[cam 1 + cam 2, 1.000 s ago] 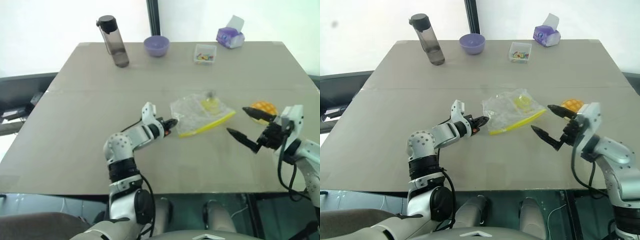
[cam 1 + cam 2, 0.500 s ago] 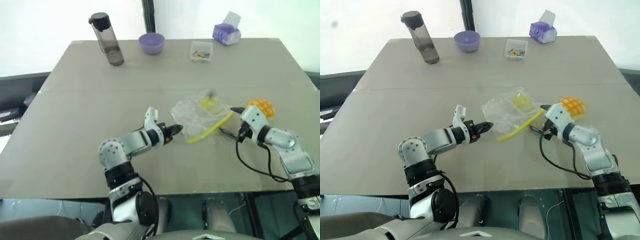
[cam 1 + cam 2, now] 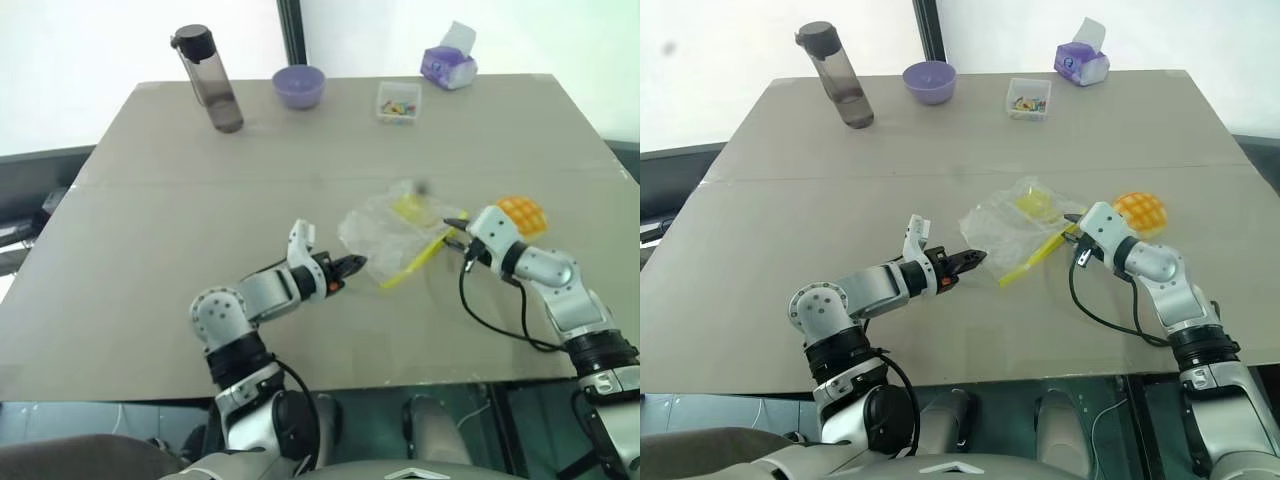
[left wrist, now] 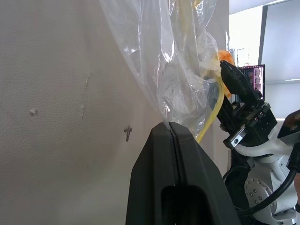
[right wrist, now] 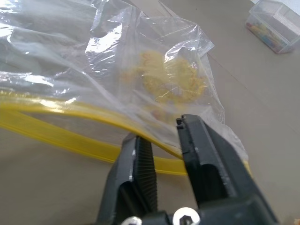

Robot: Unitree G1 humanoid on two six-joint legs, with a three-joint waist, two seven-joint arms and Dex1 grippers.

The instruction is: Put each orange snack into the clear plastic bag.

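Crinkly clear plastic, the zip bag [image 3: 395,230] lies mid-table with its yellow strip toward the robot, pinched at one end. The left gripper [image 4: 171,129] has its fingers pressed together on a thin fold of the film. The right gripper [image 5: 161,136] stands astride the yellow strip at the bag's other end; its wrist view leaves a narrow gap between the fingers, so it reads as still closing on the strip. One orange snack [image 3: 523,214], grid-topped, sits on the table just beside the right gripper, outside the bag; a yellowish one shows through the film inside.

Risks, as I judge them: the left grip is slight, so pulling the mouth apart could let the film slip free, and with both grippers occupied nothing is left to lift the snack.

Counted: one bag, one snack outside, two grippers.
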